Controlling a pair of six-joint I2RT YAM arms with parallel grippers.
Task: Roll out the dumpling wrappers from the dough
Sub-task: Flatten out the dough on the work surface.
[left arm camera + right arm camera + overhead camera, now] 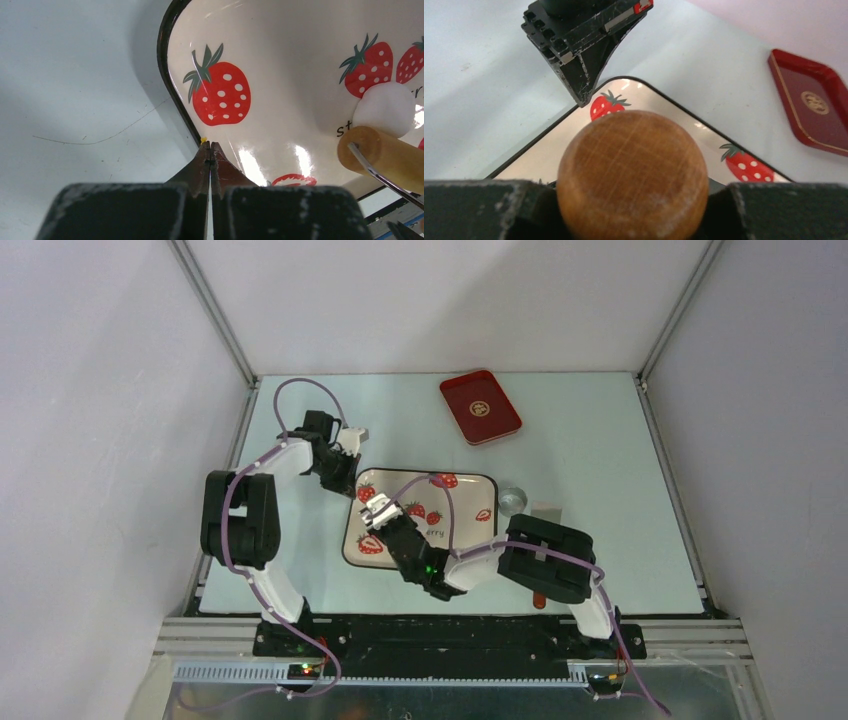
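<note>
The dough (385, 107) is a small white ball on the strawberry-print tray (280, 75), touching the end of a wooden rolling pin (380, 160). My right gripper (633, 200) is shut on that rolling pin (633, 175), whose round end fills the right wrist view. From above, the right gripper (377, 512) hangs over the tray's left half and partly hides the dough. My left gripper (210, 146) is shut with nothing in it, its tips at the tray's black rim near the far left corner (350, 483). No dumpling wrappers are in view.
A red tray (480, 407) lies at the back of the table. A small silvery round cup (513, 498) stands just right of the strawberry tray (470, 540), with a grey flat tool (546, 512) beside it. Walls close in the table's left, right and back.
</note>
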